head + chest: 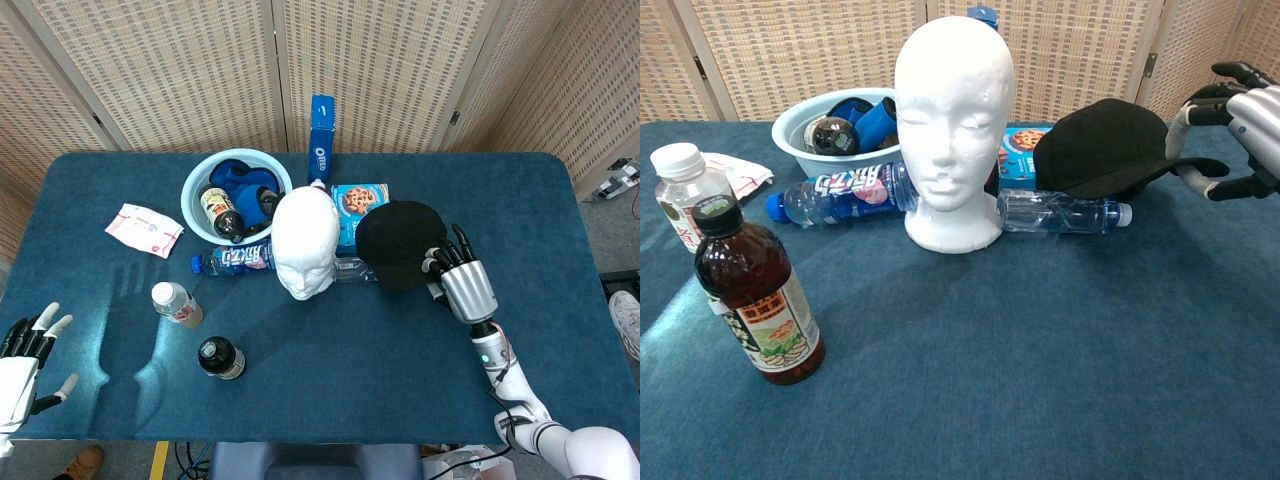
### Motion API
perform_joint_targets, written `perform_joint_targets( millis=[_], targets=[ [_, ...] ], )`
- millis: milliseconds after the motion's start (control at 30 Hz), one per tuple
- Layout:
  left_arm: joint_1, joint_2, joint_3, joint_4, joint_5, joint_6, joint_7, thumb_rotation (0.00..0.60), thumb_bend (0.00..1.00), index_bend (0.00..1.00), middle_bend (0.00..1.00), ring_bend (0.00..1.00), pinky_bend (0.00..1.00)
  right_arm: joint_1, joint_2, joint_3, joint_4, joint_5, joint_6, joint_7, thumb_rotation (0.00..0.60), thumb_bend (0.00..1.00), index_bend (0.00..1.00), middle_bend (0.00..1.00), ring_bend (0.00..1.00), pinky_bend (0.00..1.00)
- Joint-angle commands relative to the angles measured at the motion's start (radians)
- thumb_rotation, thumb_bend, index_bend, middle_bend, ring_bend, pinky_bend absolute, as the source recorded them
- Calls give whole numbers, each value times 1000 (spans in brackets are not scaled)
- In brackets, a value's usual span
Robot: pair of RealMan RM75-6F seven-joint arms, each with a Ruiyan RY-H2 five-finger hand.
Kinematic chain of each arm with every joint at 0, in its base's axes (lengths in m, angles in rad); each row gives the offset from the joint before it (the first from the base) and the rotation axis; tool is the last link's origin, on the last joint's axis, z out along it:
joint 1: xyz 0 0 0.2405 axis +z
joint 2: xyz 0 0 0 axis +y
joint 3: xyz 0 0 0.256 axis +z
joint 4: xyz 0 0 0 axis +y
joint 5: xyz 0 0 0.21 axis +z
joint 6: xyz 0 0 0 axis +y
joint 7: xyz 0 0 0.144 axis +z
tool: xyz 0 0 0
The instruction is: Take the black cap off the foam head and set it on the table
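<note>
The white foam head (305,243) (952,120) stands bare at the table's middle. To its right the black cap (400,243) (1102,148) lies crown up, resting partly on a clear water bottle (1060,212) and a blue cookie box (354,203). My right hand (462,287) (1232,130) is at the cap's right edge. Its fingers are spread, with the brim's right end between them and the thumb. My left hand (25,360) hangs off the table's front left corner, fingers apart and empty.
A light blue bowl (196,180) holds a dark bottle and blue items. An Oreo box (321,150) stands behind the head. A blue-label bottle (232,259), a white-capped bottle (176,304), a dark tea bottle (221,358) (755,300) and a pink packet (144,229) lie left.
</note>
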Motion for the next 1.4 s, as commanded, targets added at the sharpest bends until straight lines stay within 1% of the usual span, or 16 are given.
perform_joint_targets(
  millis=[33, 167, 400, 500, 567, 600, 733, 900, 1000, 1067, 1100, 1133, 1167, 1233, 1333, 1400],
  targets=[
    [0, -1, 0, 1, -1, -1, -1, 600, 243, 132, 0, 0, 0, -31, 32, -14, -69, 7, -33, -43, 600, 361, 647, 350, 154, 0],
    [-1, -2, 2, 1, 3, -3, 0, 600, 244, 132, 0, 0, 0, -44, 65, -11, -152, 20, -69, -101, 600, 219, 555, 309, 120, 0],
    [6, 1, 3, -1, 1, 6, 2, 600, 243, 132, 0, 0, 0, -55, 137, -3, -297, 32, -110, -183, 600, 10, 383, 239, 63, 0],
    [9, 2, 3, -3, -1, 9, 4, 600, 243, 132, 0, 0, 0, -62, 181, -10, -372, 43, -146, -220, 600, 0, 262, 186, 24, 0],
    [10, 3, 3, -5, -1, 10, 7, 600, 243, 132, 0, 0, 0, -68, 219, -21, -431, 50, -176, -245, 600, 0, 159, 147, 5, 0],
    [10, 3, 3, -7, 0, 10, 7, 600, 243, 132, 0, 0, 0, -71, 235, -25, -454, 51, -185, -258, 600, 0, 89, 121, 0, 0],
    [8, 6, 2, -10, 2, 10, 10, 600, 243, 132, 0, 0, 0, -86, 296, -36, -536, 50, -196, -311, 600, 0, 0, 60, 0, 0],
    [5, 7, 1, -14, 3, 6, 13, 600, 244, 132, 0, 0, 0, -108, 345, -40, -605, 40, -173, -337, 600, 0, 0, 49, 0, 0],
    [2, 6, -1, -13, 5, 6, 13, 600, 243, 132, 0, 0, 0, -149, 386, -40, -660, 15, -91, -365, 600, 0, 1, 67, 0, 0],
    [1, 6, -3, -13, 4, 5, 12, 600, 243, 132, 0, 0, 0, -168, 407, -38, -688, 13, -64, -369, 600, 0, 41, 105, 0, 0],
    [0, 7, -5, -14, 4, 5, 13, 600, 243, 132, 0, 0, 0, -181, 423, -36, -704, 11, -46, -369, 600, 0, 88, 134, 14, 3],
    [0, 7, -6, -13, 3, 6, 13, 600, 243, 132, 0, 0, 0, -190, 436, -34, -714, 10, -33, -365, 600, 2, 168, 182, 52, 36],
    [-1, 8, -6, -13, 2, 5, 12, 600, 243, 132, 0, 0, 0, -199, 451, -35, -725, 8, -24, -356, 600, 7, 215, 211, 79, 64],
    [-1, 10, -7, -12, 1, 4, 12, 600, 243, 132, 0, 0, 0, -218, 492, -38, -746, 4, -8, -339, 600, 27, 318, 272, 142, 160],
    [-3, 12, -9, -13, -2, 2, 15, 600, 243, 132, 0, 0, 0, -250, 549, -42, -779, 0, 22, -341, 600, 35, 359, 311, 187, 220],
    [-5, 12, -10, -16, -3, -1, 17, 600, 243, 132, 0, 0, 0, -273, 591, -51, -813, 0, 34, -343, 600, 36, 365, 319, 192, 226]
  ],
)
